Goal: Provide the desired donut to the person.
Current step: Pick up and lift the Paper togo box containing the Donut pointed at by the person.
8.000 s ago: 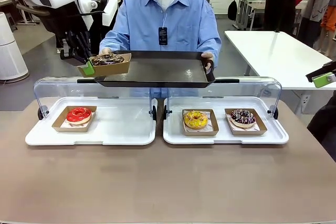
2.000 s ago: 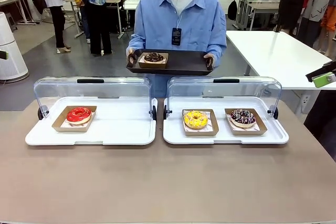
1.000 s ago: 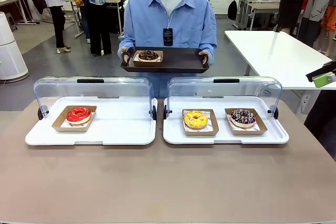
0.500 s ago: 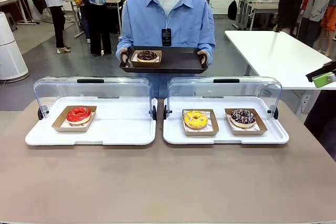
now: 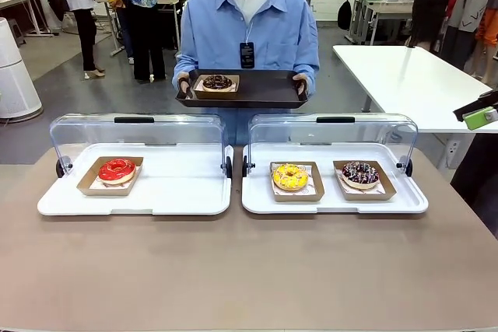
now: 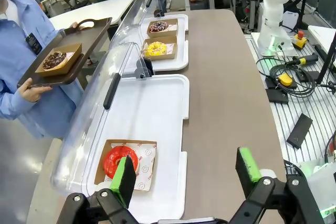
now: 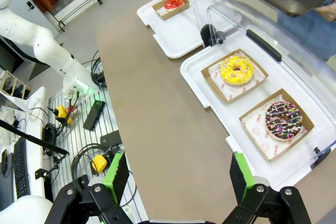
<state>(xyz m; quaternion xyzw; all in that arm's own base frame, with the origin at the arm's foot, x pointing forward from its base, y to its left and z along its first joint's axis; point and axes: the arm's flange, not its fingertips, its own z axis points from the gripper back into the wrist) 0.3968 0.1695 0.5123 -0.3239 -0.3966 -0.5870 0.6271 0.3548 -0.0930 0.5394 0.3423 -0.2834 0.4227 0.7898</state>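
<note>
beyond table [image 5: 249,270], person [image 5: 261,33] holds tray [image 5: 268,89] bearing chocolate donut [image 5: 217,82]

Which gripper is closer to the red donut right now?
Left. The left gripper hovers near the red donut; the right gripper hangs far off, by the sprinkled chocolate donut.

Left gripper [image 6: 186,170] hangs high, tipped downward from its wrist, jaws spread wide with nothing between the green pads [image 6: 125,176]. Right gripper [image 7: 177,171], same story: raised, pitched down, jaws wide apart and empty. Seen from the opposite wrist, the right arm [image 6: 276,14] stands upright on its base, and the left arm [image 7: 39,38] rises from its own, bent at the joints.
</note>
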